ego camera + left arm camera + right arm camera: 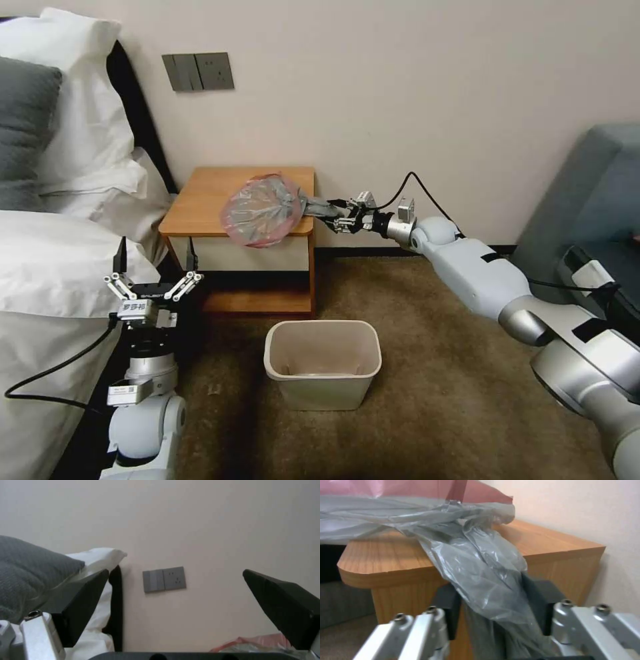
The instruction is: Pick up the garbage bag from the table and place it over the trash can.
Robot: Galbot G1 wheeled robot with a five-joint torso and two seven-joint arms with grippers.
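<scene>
The garbage bag point(261, 210), crinkly grey plastic with a pinkish-red edge, lies on the table point(200, 200) and droops over its front edge. Its twisted grey tail stretches off the table's right side into my right gripper point(330, 215), which is closing on it. In the right wrist view the bag point(476, 562) runs from the tabletop point(546, 542) down between the dark pads point(448, 600) of that gripper point(493, 595). The beige trash can point(323, 393) stands on the carpet in front of the table. My left gripper point(157, 250) points upward beside the bed, open point(176, 572), holding nothing.
A bed with white bedding point(53, 267) and a grey pillow point(23, 120) borders the left side. A grey sofa point(587, 193) stands at the right. A wall outlet plate point(198, 71) hangs above the table. Brown carpet point(433, 347) spreads around the can.
</scene>
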